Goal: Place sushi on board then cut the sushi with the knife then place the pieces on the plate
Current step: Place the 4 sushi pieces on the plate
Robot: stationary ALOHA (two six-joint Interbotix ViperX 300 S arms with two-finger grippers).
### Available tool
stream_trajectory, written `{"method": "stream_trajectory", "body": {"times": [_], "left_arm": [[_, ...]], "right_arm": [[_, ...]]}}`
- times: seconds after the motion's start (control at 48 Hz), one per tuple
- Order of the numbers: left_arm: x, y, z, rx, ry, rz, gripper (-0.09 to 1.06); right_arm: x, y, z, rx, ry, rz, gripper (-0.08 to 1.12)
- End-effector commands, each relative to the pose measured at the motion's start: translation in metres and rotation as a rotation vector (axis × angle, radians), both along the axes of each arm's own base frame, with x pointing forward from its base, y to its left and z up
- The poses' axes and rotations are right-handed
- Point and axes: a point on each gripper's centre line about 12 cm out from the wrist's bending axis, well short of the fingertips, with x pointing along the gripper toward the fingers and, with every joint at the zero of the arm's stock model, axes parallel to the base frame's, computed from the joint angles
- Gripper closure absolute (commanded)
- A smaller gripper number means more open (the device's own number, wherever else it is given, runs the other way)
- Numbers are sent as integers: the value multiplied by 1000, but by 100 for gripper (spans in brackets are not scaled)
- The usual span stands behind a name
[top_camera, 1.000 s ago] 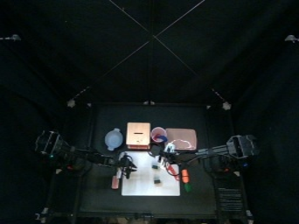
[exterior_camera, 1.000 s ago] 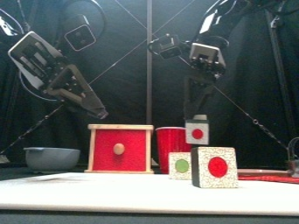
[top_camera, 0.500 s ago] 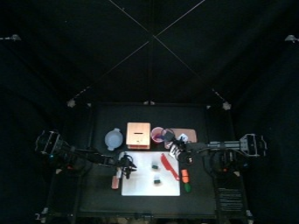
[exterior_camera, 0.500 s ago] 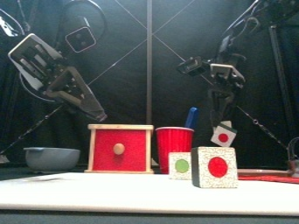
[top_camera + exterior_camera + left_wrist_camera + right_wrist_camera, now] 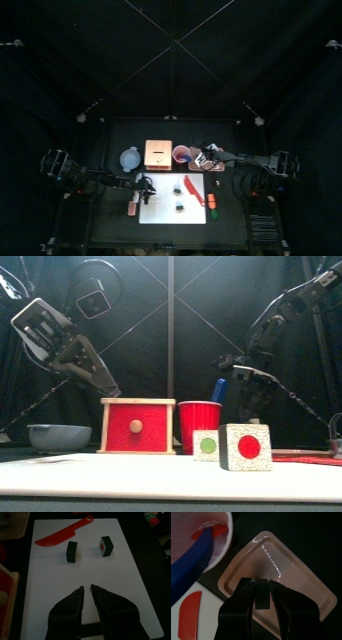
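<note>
Your right gripper (image 5: 261, 582): jaws closed on one dark sushi piece (image 5: 263, 588), low over the pink tray (image 5: 288, 574), behind the white board's (image 5: 87, 572) back right corner. On the board: red-centred piece (image 5: 247, 446) and green-centred piece (image 5: 206, 443), faces toward the table's front; red knife (image 5: 63, 534), long axis diagonal. Your left gripper (image 5: 85, 588): jaws almost together, empty, above the board.

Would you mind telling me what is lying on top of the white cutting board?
The white cutting board carries a red toy knife, a sushi piece and a second piece, all apart. The left tool hides a strip of board beneath it.
</note>
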Motion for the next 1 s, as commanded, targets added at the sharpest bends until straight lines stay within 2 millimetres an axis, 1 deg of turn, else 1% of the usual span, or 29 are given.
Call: {"method": "stream_trajectory", "body": {"times": [0.021, 0.188, 0.25, 0.354, 0.438, 0.542, 0.688, 0.708, 0.812, 0.958, 1.0], "left_arm": [[5, 2, 7, -3, -23, 8, 34], [5, 1, 7, -4, -23, 7, 34], [5, 2, 7, -4, -23, 9, 34], [5, 2, 7, -4, -23, 9, 34], [5, 1, 7, -4, -23, 7, 34], [5, 1, 7, -4, -24, 7, 34], [5, 1, 7, -6, -24, 10, 34], [5, 2, 7, -7, -24, 12, 34], [5, 2, 7, -10, -23, 14, 35], [5, 3, 6, -9, -20, 17, 34], [5, 3, 7, -9, -22, 17, 34]], "right_arm": [[3, -4, 1, 4, -49, -11, 44], [-1, -5, -10, 26, -66, -29, 41], [-2, -5, -11, 29, -64, -34, 36], [-7, -8, -14, 30, -47, -48, 26], [-10, -12, -15, 29, -42, -59, 21], [-10, -14, -5, 9, -65, -57, 19], [-13, -12, 23, -34, -119, -46, 19], [-13, -10, 27, -38, -127, -43, 19], [-13, 13, 45, -58, -169, 30, 19], [-7, 56, 61, -63, -225, 175, 19], [-4, 72, 64, -55, -241, 228, 19]]}}
